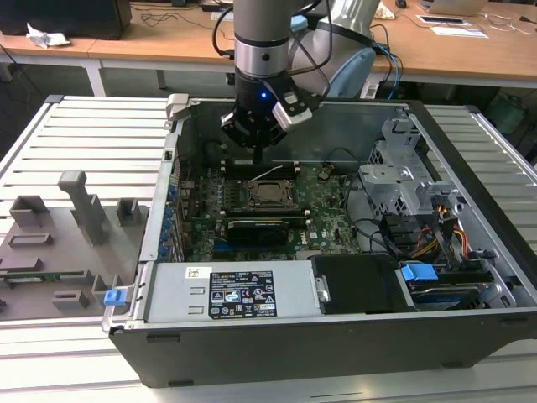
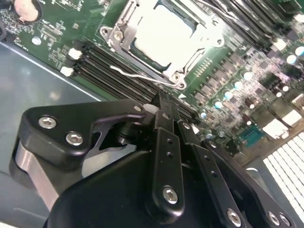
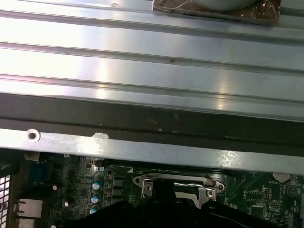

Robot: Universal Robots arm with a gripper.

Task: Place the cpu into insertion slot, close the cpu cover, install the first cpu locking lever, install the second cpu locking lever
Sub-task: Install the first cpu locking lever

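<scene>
CPU lies seated under the closed cover; we judge one lever unlatched, beside our empty, closed gripper.

One cpu is sitting beyond the jaws, under one cpu cover, with one wire lever lying nearer.

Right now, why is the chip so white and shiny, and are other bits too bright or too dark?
In the second wrist view, glare washes the cpu almost white inside its cover, while the gripper looks black and shadowed. In the first wrist view, light streaks gleam on the ribbed metal table. In the exterior view the cpu looks dull, without glare, and a blue light glows on the gripper.
</scene>
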